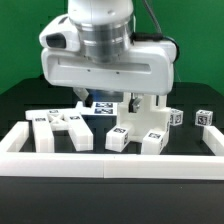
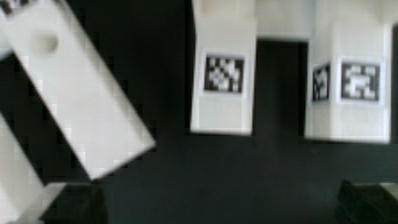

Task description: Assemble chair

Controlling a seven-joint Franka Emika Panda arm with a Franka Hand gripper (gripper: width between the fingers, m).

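The chair is in loose matte white parts with black-and-white tags on the black table. In the exterior view a blocky part [image 1: 143, 126] stands at the middle and flat bars [image 1: 58, 128] lie toward the exterior view's left. My gripper [image 1: 108, 98] hangs low over the parts, in front of the blocky one, its fingers mostly hidden by the wide hand. In the wrist view my gripper [image 2: 217, 206] is open, only dark table between its fingertips [image 2: 71, 205]. Beyond them lie a tilted bar with a hole [image 2: 80, 95], a tagged bar [image 2: 222, 75] and another tagged bar [image 2: 347, 80].
A long white border rail [image 1: 100, 160] runs along the front, with side rails at the exterior view's left [image 1: 12, 138] and right [image 1: 214, 140]. Two small tagged pieces [image 1: 205, 117] stand at the exterior view's right. A green backdrop fills the back.
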